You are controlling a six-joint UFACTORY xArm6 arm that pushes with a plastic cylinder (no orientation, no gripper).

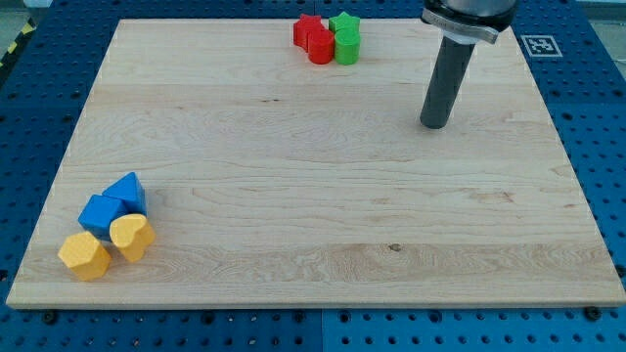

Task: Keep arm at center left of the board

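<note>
My tip (433,124) rests on the wooden board (313,196) in the upper right part of the view. It stands to the right of and below a cluster at the view's top: a red star (307,28), a red cylinder (321,47), a green star (343,22) and a green cylinder (346,46). At the view's lower left lie a blue triangular block (128,191), a blue cube (100,212), a yellow heart-shaped block (130,237) and a yellow hexagonal block (83,255). My tip touches no block.
The board lies on a blue perforated table (29,117). A fiducial marker (540,45) sits beyond the board's upper right corner.
</note>
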